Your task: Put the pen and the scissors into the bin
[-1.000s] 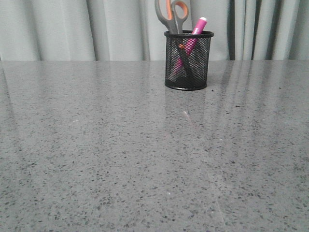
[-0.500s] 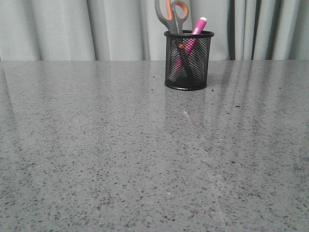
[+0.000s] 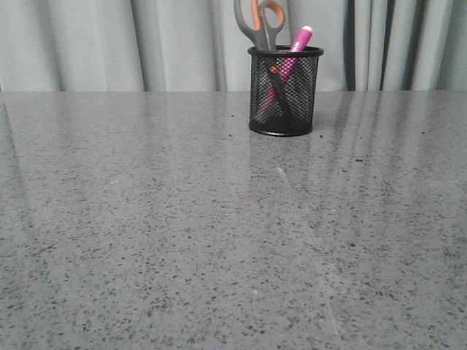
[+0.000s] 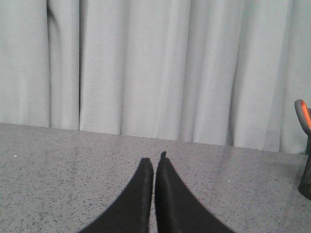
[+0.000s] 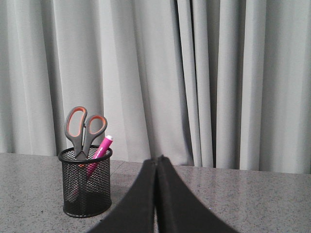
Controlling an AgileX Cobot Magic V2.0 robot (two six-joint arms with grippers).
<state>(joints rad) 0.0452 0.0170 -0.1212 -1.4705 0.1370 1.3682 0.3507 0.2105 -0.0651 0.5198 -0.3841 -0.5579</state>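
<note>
Scissors (image 3: 260, 25) and pen (image 3: 290, 60): both seated in bin (image 3: 284, 91), upper centre-right of front frame, far across table (image 3: 182, 240). Handles up, blades down inside mesh; pen leaning, white end above rim. Task judged complete.

Left gripper (image 4: 154, 167): clenched, fingers pressed together, empty, low centre of left wrist frame. Right gripper (image 5: 156, 167): clenched likewise, empty, well apart from bin.

Risk: top-heavy load. Scissors taller than bin; any arm sweep near rim likely to tip it. Polished surface offers little grip at base.

Materials: black wire mesh, solid rim; grey-and-orange plastic loops; glossy pink barrel; speckled grey stone; pleated pale curtain (image 3: 87, 44) behind.
</note>
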